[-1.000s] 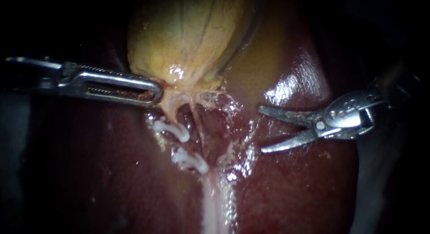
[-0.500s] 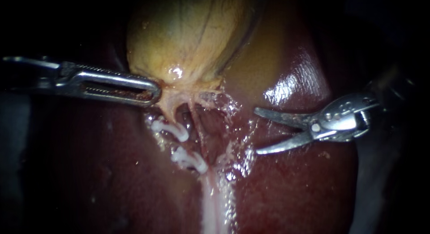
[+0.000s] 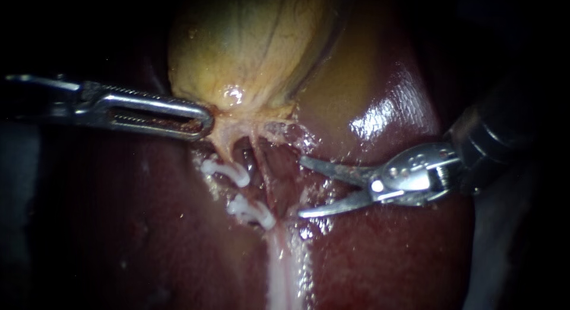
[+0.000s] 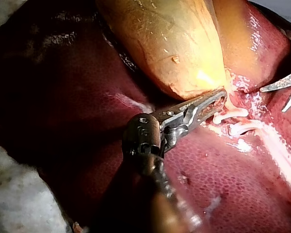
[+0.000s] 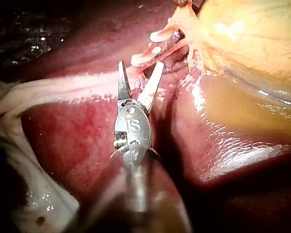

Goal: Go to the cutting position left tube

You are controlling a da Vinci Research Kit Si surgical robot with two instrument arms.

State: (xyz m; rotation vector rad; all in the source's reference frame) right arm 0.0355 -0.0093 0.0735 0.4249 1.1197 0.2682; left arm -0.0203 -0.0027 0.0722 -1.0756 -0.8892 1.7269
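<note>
Left tube [image 3: 238, 191]: short pinkish strand below the gallbladder [image 3: 255, 43] neck, running down toward a pale white band of tissue [image 3: 282, 268]. Two white clips sit across it, the upper clip [image 3: 228, 171] and the lower clip [image 3: 252, 212], with a bare stretch of tube between them.

Right instrument [image 3: 301, 187]: end effector is a pair of thin, pointed metal blades, spread apart in a V with nothing between them. In the endoscope view the tips lie just right of the clipped tube, roughly level with the gap between the clips. Not clearly touching the tube. In the right wrist view the right instrument [image 5: 139, 73] points straight at the clips, which lie just ahead of the blade tips. Cannot tell whether the tips touch tissue there.

Left instrument [image 3: 205, 123]: end effector is long, slotted and toothed metal. It is clamped together on the pale tissue at the gallbladder neck, just above the upper clip. The left wrist view shows the left instrument [image 4: 218, 96] biting that same fold, with both clips just beyond its tip.

Gallbladder: yellow-tan, smooth and veined, tapering to a stringy neck. Liver [image 3: 386, 256]: dark red, wet and glossy with bright highlights, lying under and around everything. Both shafts are dark, with shiny metal at the hinge.
</note>
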